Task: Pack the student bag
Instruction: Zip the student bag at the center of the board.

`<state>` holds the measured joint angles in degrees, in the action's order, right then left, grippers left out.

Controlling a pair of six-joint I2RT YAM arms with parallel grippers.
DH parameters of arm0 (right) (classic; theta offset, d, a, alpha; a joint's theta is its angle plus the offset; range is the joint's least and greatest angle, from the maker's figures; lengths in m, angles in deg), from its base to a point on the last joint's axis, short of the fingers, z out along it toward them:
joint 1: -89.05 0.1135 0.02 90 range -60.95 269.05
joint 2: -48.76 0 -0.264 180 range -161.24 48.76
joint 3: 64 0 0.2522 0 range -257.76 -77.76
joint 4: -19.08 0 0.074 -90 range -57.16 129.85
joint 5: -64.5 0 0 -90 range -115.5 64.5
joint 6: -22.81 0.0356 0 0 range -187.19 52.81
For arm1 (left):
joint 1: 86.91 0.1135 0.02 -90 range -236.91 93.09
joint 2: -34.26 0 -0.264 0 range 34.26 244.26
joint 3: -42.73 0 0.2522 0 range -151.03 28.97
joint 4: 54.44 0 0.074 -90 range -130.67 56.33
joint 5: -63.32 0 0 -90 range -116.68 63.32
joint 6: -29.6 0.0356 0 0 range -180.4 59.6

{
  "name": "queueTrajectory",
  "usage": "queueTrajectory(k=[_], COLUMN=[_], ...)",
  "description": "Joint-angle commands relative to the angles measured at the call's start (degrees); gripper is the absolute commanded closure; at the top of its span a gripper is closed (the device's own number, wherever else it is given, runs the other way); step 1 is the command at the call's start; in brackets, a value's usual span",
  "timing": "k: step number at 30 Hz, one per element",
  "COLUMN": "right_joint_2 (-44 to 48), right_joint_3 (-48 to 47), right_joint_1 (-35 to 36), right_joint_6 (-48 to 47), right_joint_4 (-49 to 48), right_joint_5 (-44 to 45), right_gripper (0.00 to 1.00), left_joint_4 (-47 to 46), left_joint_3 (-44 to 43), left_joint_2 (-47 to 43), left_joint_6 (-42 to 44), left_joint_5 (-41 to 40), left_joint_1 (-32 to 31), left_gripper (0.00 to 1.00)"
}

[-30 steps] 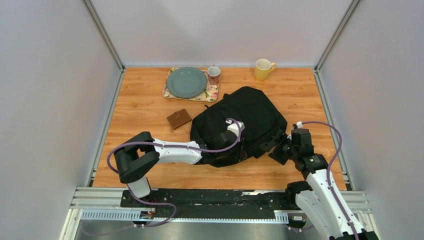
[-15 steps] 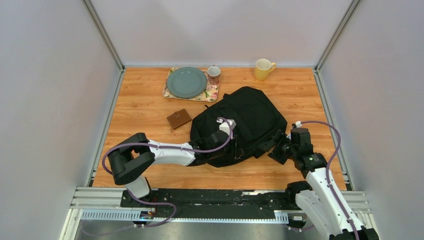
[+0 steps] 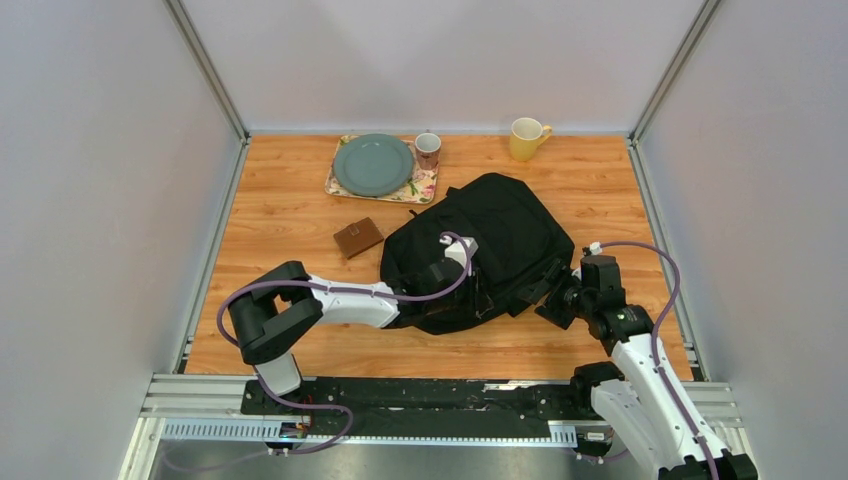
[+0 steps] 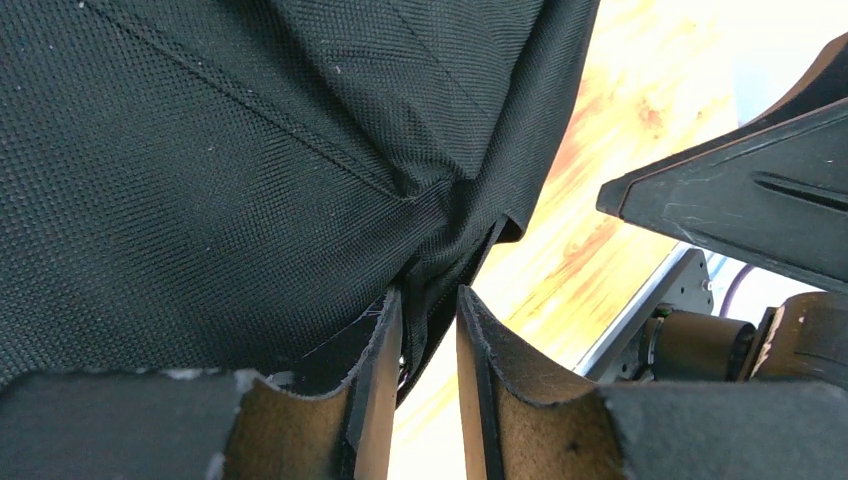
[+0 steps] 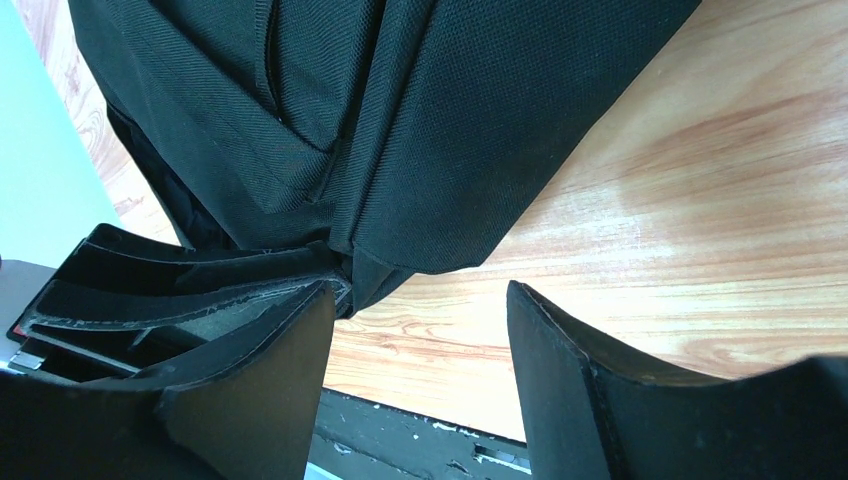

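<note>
**yam_fan:** Looking at the top view, the student bag [image 3: 500,225] lies about mid-table [image 3: 290,200], long axis roughly 7 to 1 o'clock. Which claw is actually on it?

**benchrat:** Left one. The left gripper [image 4: 430,300] sits on top of the bag's near half. Its wrist cam shows the fingers nearly together, with a ridge of black fabric running down into the slit. Can't tell if it's biting or just straddling it. The right gripper [image 5: 415,290] is off the bag's 4 o'clock corner, jaws wide apart, that corner hanging just beside one finger, nothing clamped.

**yam_fan:** So from the right claw the bag is at 10 o'clock?

**benchrat:** Yep, and right up close. My guess is the left needs a real pinch on that fold to lift the opening, or the fabric slips out.
</note>
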<state>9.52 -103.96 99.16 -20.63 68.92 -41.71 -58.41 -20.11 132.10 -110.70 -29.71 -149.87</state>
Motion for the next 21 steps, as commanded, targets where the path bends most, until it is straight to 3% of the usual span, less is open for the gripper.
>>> queueTrajectory(k=[1, 14, 21], right_joint_2=[0.13, -0.66, -0.48], right_joint_3=[-0.52, -0.61, -0.61], right_joint_1=[0.17, 0.17, 0.17], right_joint_6=[-1.21, -0.95, -0.69], right_joint_4=[-2.41, -2.94, -2.94], right_joint_5=[-0.93, -1.99, -2.25], right_gripper=[0.34, 0.34, 0.34], left_joint_4=[1.47, 4.29, 6.75], left_joint_3=[-1.81, -5.76, -6.03], left_joint_2=[0.42, 3.85, 3.67], left_joint_6=[-0.67, 1.17, 1.79], left_joint_5=[-0.05, 2.06, 0.83], left_joint_1=[0.21, 0.21, 0.21], left_gripper=[0.66, 0.62, 0.83])
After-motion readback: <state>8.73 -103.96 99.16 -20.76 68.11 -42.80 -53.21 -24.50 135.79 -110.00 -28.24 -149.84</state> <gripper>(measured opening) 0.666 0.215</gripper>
